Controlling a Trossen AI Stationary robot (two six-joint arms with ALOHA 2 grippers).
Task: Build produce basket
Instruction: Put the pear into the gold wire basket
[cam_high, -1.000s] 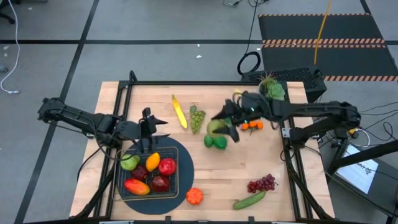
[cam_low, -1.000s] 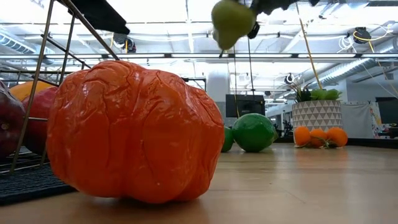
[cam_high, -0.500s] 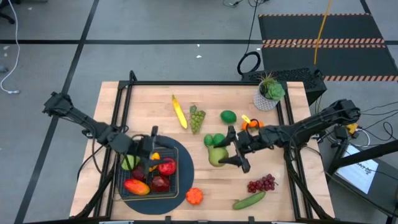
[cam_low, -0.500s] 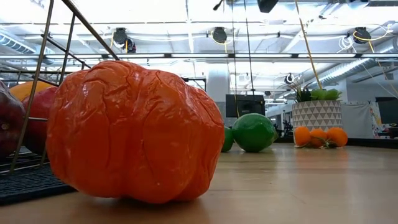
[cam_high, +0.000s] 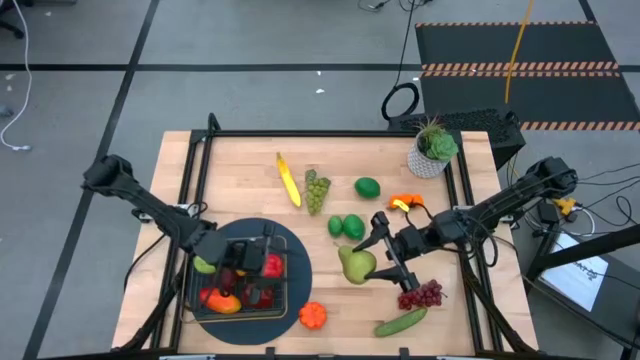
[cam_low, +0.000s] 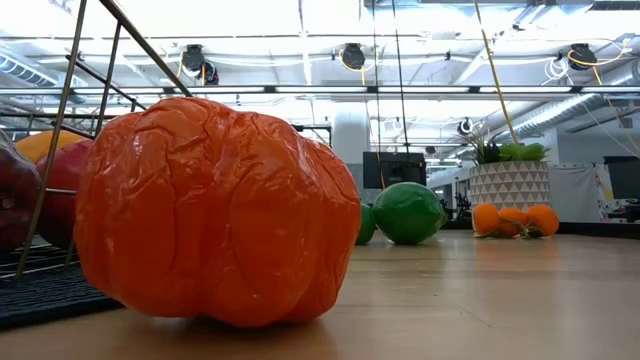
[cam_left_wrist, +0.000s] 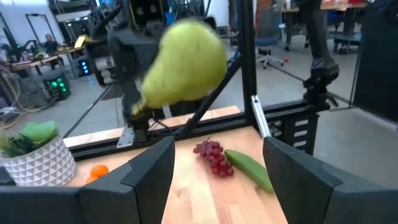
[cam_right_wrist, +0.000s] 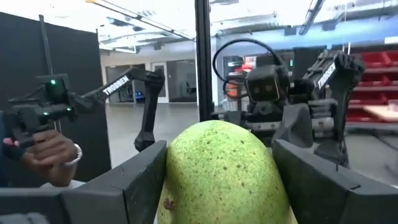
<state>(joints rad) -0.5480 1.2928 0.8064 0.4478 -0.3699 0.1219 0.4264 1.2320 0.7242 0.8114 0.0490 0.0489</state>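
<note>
In the high view the wire basket (cam_high: 284, 292) sits on a round dark mat and holds red apples (cam_high: 272, 266) and other fruit. My left gripper (cam_high: 262, 250) hovers open over the basket; its wrist view shows its fingers apart (cam_left_wrist: 217, 148) and touching nothing. My right gripper (cam_high: 378, 258) is right of the basket, above the middle of the table, shut on a green pear (cam_high: 355, 265). The left wrist view also sees the pear (cam_left_wrist: 186, 65) in the air, with purple grapes (cam_left_wrist: 211, 157) and a cucumber (cam_left_wrist: 249, 169) on the table beyond. My right gripper pinches the pear's wide body (cam_right_wrist: 186, 162) between its two fingers (cam_right_wrist: 134, 180), one on each side. The fingers come level from the table's right side. The pear is lifted clear of the table and sits tilted in the hold.
On the table lie a banana (cam_high: 289, 180), green grapes (cam_high: 317, 190), limes (cam_high: 348, 227), oranges (cam_high: 403, 203), purple grapes (cam_high: 422, 295), a cucumber (cam_high: 402, 321) and an orange pepper (cam_high: 313, 315). A potted plant (cam_high: 435, 148) stands at the far right corner. A person's hand (cam_right_wrist: 43, 155) shows beyond the table.
My right gripper has carried the pear from beside the limes toward the table's near edge, staying shut on it. My left gripper has moved toward the near edge and to the right, from the basket's far side to above the basket.
</note>
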